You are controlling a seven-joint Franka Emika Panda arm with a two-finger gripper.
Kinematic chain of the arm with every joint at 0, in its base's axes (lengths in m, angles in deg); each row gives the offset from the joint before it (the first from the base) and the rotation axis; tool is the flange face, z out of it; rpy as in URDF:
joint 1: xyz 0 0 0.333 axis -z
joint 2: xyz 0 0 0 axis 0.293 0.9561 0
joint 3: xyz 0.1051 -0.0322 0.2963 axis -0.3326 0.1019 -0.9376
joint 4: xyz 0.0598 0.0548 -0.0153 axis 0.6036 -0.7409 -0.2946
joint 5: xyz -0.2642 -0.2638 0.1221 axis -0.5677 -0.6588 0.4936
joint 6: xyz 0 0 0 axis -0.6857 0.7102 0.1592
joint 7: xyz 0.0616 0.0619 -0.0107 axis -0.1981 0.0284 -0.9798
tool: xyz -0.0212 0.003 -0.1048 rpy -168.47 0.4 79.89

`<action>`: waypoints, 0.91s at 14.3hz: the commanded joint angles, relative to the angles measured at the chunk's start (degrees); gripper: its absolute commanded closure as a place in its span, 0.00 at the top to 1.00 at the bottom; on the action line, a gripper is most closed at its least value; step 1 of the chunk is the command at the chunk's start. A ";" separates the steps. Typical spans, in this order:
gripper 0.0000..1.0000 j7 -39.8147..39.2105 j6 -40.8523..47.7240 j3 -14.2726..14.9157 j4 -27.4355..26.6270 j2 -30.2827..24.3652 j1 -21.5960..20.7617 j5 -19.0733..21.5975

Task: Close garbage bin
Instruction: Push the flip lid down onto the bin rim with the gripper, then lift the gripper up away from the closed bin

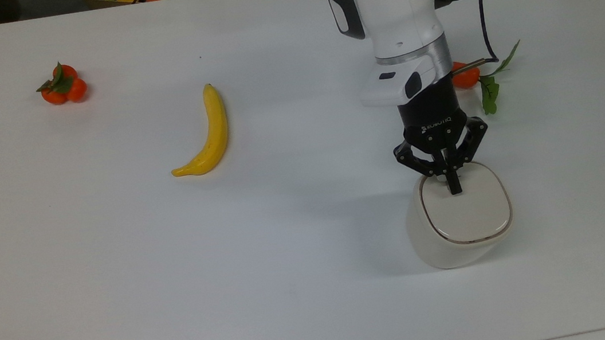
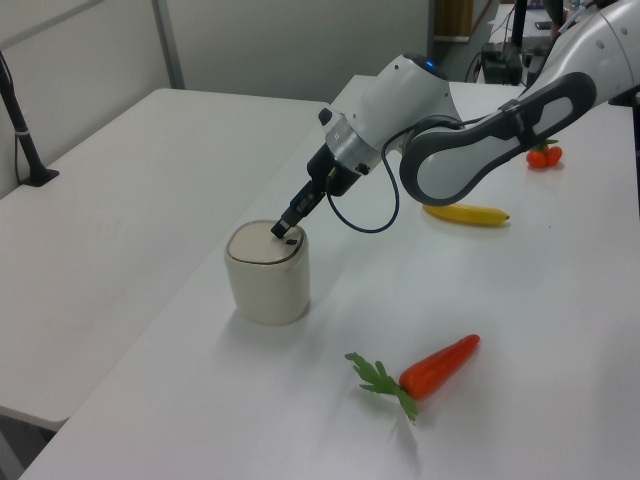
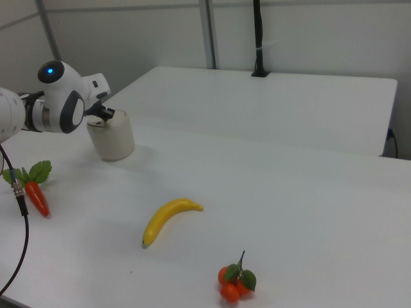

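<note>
1. Gripper (image 1: 455, 189) fingers are pressed together with nothing between them, and the joined tip rests on the lid (image 1: 466, 209) of the bin (image 1: 432, 240), near the lid's edge closest to the arm.
2. Sitting toward the top view's lower right part of the table (image 1: 119, 273), the bin has its lid lying flat on the rim, with a thin dark seam around it; it looks closed or very nearly so.
3. Well apart from the bin lie a banana (image 1: 207, 135) near the table's middle and a cluster of small tomatoes (image 1: 62, 85) toward the top view's upper left corner. A carrot (image 2: 430, 370) lies nearer the bin.
4. Judged risk: the tip presses off-centre, so further downward force could tip or slide the light bin instead of seating the lid.
5. Another risk: if the lid has not latched, lifting the arm away could let it spring up, and a sideways drag on leaving could pull the bin along.
</note>
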 commanded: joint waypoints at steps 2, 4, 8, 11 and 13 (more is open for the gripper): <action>0.00 -0.83 3.39 -2.04 -3.17 -3.12 0.82 -0.79; 0.00 -0.83 3.83 -2.31 -3.17 -3.82 0.82 -0.79; 0.00 -1.01 4.44 -3.18 -3.78 -3.65 0.73 -0.97; 0.00 -2.94 4.44 -3.45 -4.67 -3.48 0.73 -1.32; 0.00 -3.64 4.36 -3.45 -5.28 -3.39 0.73 -1.84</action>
